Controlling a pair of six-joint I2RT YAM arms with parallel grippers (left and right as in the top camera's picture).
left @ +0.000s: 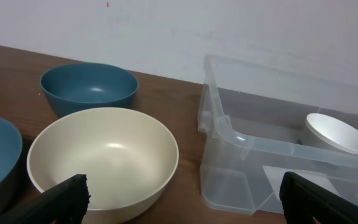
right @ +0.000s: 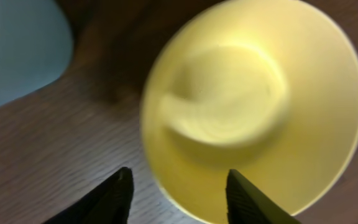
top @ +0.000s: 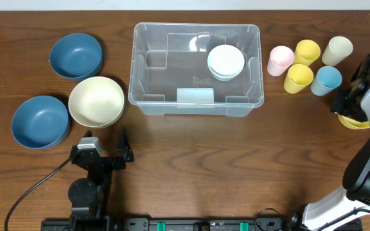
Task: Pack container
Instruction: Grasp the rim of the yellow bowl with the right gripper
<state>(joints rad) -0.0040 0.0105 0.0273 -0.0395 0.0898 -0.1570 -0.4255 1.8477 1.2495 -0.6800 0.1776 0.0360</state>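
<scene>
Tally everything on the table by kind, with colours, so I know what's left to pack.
Bowls: 5 - far blue bowl, near blue bowl, cream bowl, white bowl in the container, yellow bowl
Cups: 5 - pink cup, far yellow cup, near yellow cup, cream cup, light blue cup
Container: 1
Total: 11

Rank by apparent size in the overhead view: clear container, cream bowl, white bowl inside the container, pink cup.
Largest to smallest:
1. clear container
2. cream bowl
3. white bowl
4. pink cup
No two look alike.
</scene>
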